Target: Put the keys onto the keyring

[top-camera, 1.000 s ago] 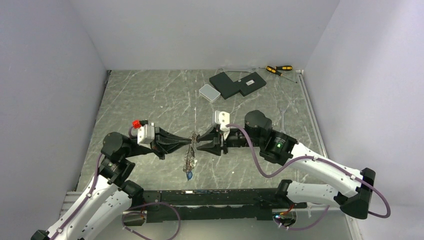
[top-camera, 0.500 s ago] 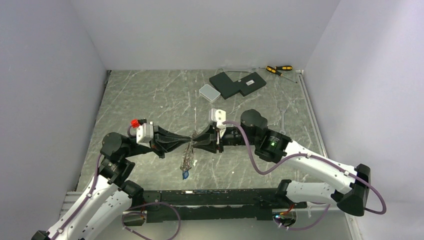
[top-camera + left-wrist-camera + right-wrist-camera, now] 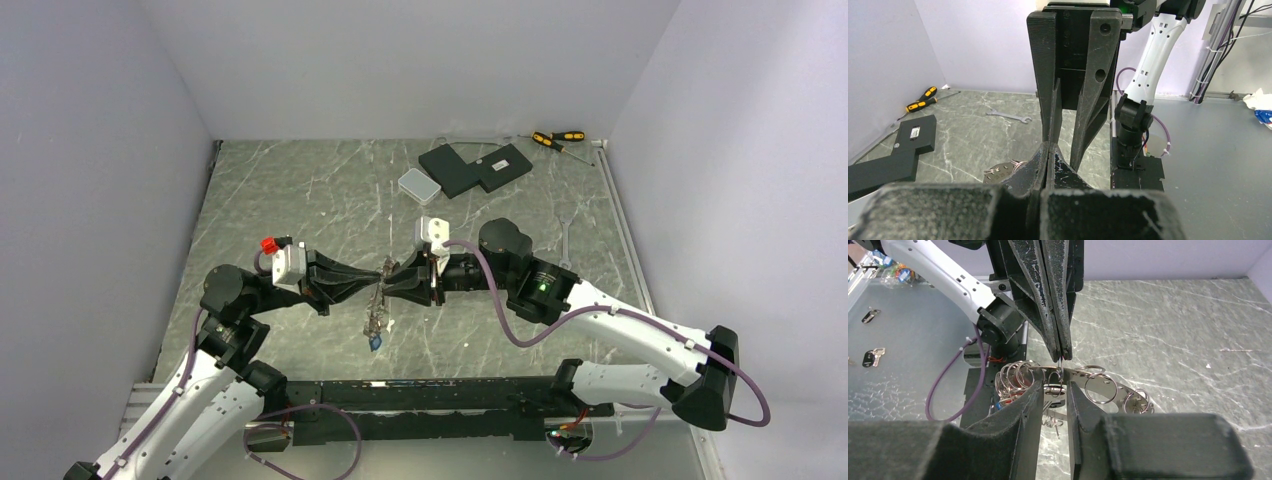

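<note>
The keyring (image 3: 1120, 388), a flat silver ring with several small split rings through its rim holes, hangs above the table between my two grippers. My left gripper (image 3: 378, 280) is shut; its tips (image 3: 1063, 356) pinch a thin split ring on the keyring's rim. My right gripper (image 3: 1054, 388) is open, its fingers straddling the ring's near edge and a small silver piece. The keys (image 3: 375, 325) dangle below in a bunch, a blue one lowest. In the left wrist view, part of the keyring (image 3: 997, 173) shows left of the shut left gripper (image 3: 1048, 146).
Black boxes (image 3: 475, 167), a small white box (image 3: 418, 184) and two screwdrivers (image 3: 557, 138) lie at the back. A silver wrench (image 3: 567, 240) lies at the right. Loose keys (image 3: 870, 315) lie on the grey surface beyond the table's near edge.
My right gripper has moved left up to the left gripper's tips and now straddles the keyring. The hanging keys have shifted slightly left. The left gripper has stayed shut.
</note>
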